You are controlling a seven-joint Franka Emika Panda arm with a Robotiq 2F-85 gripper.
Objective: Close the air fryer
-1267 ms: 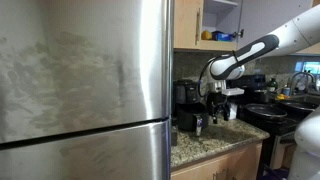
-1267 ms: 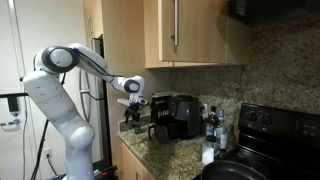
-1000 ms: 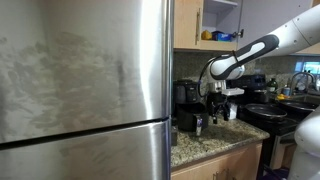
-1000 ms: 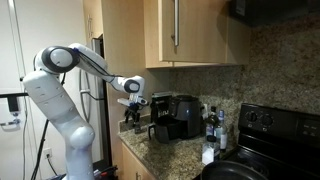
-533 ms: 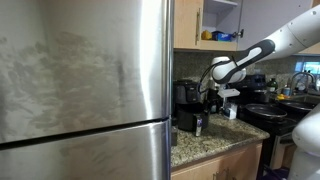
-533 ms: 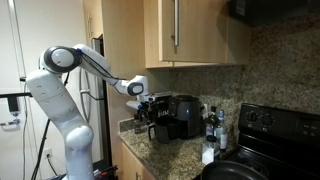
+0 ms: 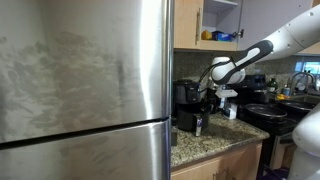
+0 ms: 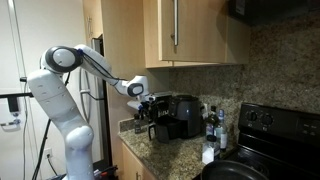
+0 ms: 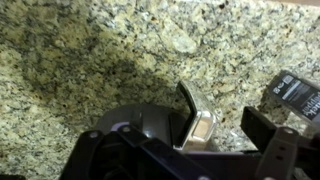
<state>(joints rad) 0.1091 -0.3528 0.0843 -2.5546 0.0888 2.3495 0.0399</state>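
Gripper (image 8: pixel 149 104) spread, empty, near the air fryer (image 8: pixel 181 114) with its drawer (image 8: pixel 160 131) out. Risk: off-centre push could skid the air fryer along the worktop (image 8: pixel 163 151).

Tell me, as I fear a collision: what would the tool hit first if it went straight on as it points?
Probably the granite countertop, which fills the wrist view ahead of the tool. A black rounded part lies close beside it, though depth is unclear.
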